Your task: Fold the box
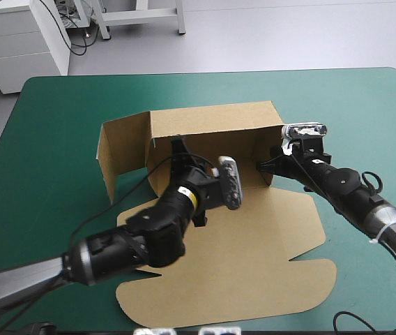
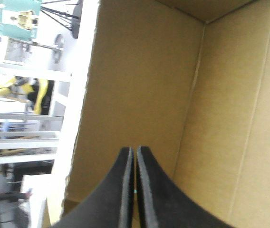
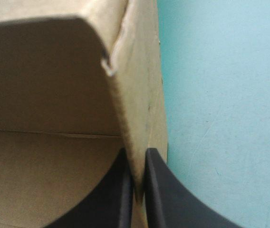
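The brown box (image 1: 212, 125) lies mid-table with its back wall raised and its lid (image 1: 254, 258) flat toward the near edge. A side panel (image 1: 123, 150) stands swung outward at the box's left end. My left gripper (image 1: 178, 148) is held above and in front of the box's opening. In the left wrist view this gripper (image 2: 135, 151) is shut, facing the inner wall and a corner crease (image 2: 192, 118), with no board plainly between the fingers. My right gripper (image 1: 262, 166) is shut on the upright right end wall, whose edge (image 3: 135, 95) runs between its fingers (image 3: 136, 154).
Teal-green cover (image 1: 58, 139) lies bare around the box and shows beside the right wall (image 3: 220, 95). The lid's rounded tabs (image 1: 309, 279) reach toward the table's near edge. White cabinets (image 1: 17, 42) stand beyond the far left corner.
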`<state>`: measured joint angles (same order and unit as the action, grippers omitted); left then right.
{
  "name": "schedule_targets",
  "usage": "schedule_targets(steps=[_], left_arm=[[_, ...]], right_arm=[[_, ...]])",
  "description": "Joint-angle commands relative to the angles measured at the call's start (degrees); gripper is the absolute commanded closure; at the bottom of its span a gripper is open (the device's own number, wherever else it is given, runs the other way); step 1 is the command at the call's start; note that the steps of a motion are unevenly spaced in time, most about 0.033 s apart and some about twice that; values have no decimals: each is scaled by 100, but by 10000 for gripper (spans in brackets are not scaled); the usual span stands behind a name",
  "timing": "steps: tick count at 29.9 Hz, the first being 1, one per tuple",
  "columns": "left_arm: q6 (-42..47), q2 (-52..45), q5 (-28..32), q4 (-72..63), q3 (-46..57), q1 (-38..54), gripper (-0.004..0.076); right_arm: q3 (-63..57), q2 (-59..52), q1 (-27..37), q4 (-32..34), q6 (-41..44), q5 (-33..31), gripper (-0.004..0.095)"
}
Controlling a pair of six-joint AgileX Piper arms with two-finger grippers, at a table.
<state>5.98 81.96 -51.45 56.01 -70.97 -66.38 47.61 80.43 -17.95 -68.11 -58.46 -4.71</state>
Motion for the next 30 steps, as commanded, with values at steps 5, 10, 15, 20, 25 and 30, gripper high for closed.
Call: schedule_targets(steps=[5,10,15,20,25,30], left_arm=[[-2472,-1178,293,-3324,-261,2174,724],[-3937,-1695,418,-5898,-261,4303,724],[-5142,-2106,228,-8141,-261,6255,724],[-5260,-2133,-111,-9348,-261,7672,724],[-4781,-1804,-116,-9697,-261,8643,724],[-4728,-1446,-133,-10231,-261,9254,724]], right_arm=[[207,-184,-9,71,54,2,926],[207,-184,-9,71,54,-7,926],[207,-184,-9,71,82,-21,926],[207,-184,-9,71,102,-86,926],[207,-184,-9,71,174,-169,926],[207,-184,-9,71,291,-169,925]])
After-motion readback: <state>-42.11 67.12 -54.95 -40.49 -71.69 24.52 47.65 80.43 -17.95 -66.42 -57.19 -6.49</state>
